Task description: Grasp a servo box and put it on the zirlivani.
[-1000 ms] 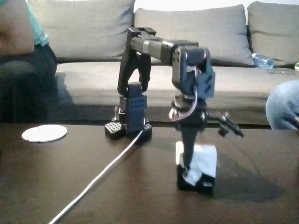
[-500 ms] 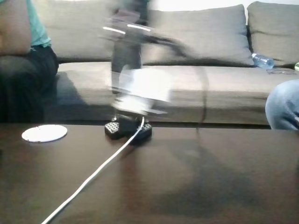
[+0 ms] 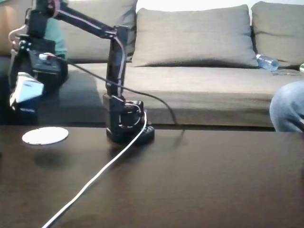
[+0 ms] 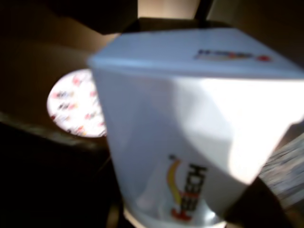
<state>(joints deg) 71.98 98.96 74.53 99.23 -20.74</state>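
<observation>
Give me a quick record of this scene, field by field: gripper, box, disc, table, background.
gripper: raised at the left of the fixed view, shut on the servo box
servo box: held in the air, tilted, above the disc and not touching it
disc: flat on the table, bare
table: dark, a white cable running across it from the arm base
background: grey sofa with a plastic bottle

servo box | coloured logo print, blurred | reads "FEETECH"
</observation>
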